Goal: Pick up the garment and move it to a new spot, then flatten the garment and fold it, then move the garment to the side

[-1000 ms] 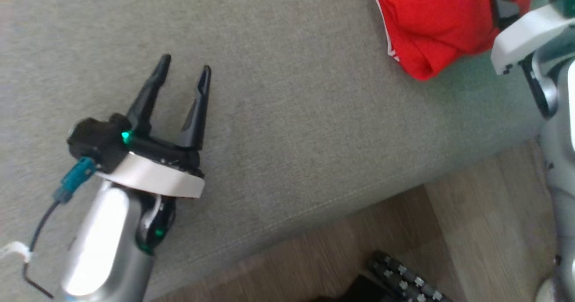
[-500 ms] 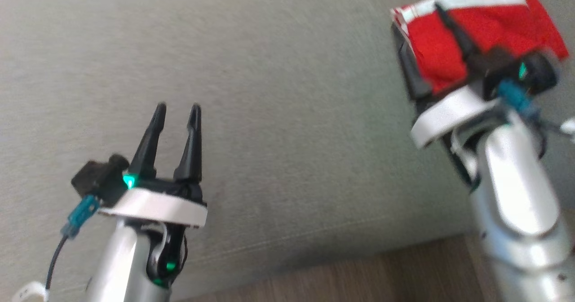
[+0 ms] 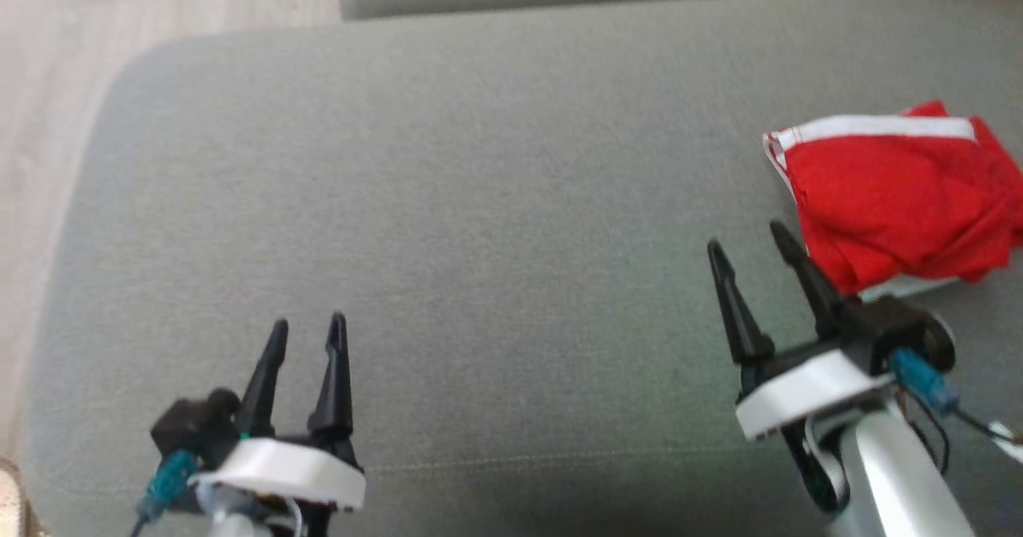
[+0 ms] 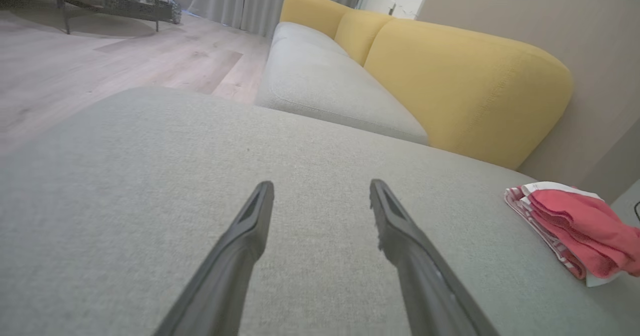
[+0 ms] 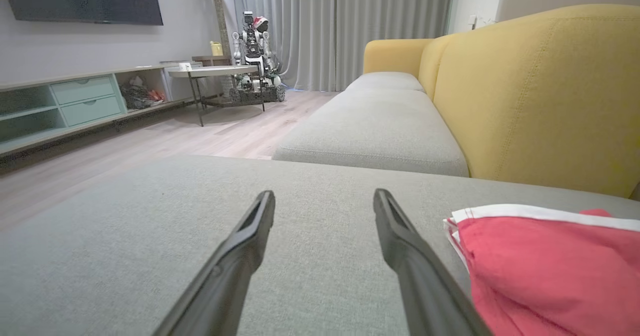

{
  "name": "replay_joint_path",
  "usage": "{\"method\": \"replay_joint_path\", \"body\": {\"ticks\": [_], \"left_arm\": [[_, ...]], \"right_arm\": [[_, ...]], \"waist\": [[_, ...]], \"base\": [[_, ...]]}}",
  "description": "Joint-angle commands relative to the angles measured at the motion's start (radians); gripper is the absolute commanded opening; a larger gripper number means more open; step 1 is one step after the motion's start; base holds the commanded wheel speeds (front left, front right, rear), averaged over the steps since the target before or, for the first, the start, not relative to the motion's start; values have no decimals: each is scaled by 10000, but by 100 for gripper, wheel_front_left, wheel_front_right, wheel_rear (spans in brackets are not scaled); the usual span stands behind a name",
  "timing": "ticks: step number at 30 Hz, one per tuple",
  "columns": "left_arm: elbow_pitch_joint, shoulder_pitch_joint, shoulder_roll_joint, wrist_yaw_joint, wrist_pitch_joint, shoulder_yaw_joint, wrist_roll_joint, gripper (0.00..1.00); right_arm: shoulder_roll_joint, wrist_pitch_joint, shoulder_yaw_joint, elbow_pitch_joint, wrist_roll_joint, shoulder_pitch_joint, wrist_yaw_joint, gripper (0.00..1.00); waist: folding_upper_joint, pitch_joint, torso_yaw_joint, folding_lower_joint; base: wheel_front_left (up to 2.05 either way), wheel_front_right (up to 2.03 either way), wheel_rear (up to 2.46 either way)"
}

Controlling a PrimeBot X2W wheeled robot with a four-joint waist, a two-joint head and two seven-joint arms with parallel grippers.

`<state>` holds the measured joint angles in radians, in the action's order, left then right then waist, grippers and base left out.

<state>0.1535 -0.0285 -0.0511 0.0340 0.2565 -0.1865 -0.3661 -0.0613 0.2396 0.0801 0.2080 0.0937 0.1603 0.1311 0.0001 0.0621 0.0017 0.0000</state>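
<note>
**Left hand** point(image 3: 308, 321): fingers spread to full width, nothing held. It is poised low over the near edge of the grey seat cushion point(image 3: 479, 201), well apart from the garment. The placement is judged a rest position, since no cloth lies within its reach.

**Right hand** point(image 3: 745, 236): fingers likewise fully parted, nothing gripped. It is set just beside the near left corner of the garment point(image 3: 887, 201). In the head view its right finger is seen against the cloth's lower edge, and contact cannot be told. In the right wrist view the cloth lies off to the finger's right.

**Garment**: red, gathered into a compact folded bundle, with a white band point(image 3: 879, 128) along its far edge. It is laid at the right end of the cushion, and the middle of the cushion is left to neither hand. By this lie the folding and the move aside are judged done, which would explain both hands being empty.

**Surroundings**: a yellow backrest point(image 5: 540, 91) is seen behind the seat, and pale wood floor point(image 3: 48, 81) to the left.

**Markings**: no brand, label or legible writing is found on cloth, hands or upholstery.
</note>
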Motion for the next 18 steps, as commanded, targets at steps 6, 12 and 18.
{"method": "replay_joint_path", "body": {"ticks": [6, 12, 18], "left_arm": [[-580, -111, 7, -84, 52, -9, 151, 100], [-686, -259, 8, -153, 53, 34, 146, 100], [-887, -356, 8, -200, 53, 64, 218, 100]], "right_arm": [[109, 206, -27, -735, -126, -545, -4, 100], [109, 217, -163, -1030, -50, -911, -4, 100], [109, 220, -98, -1121, -189, -1104, -4, 100]], "waist": [[-1, -427, 343, 0], [-1, -518, 340, 0], [-1, -565, 293, 0]], "base": [[0, 0, 0], [0, 0, 0], [0, 0, 0]]}}
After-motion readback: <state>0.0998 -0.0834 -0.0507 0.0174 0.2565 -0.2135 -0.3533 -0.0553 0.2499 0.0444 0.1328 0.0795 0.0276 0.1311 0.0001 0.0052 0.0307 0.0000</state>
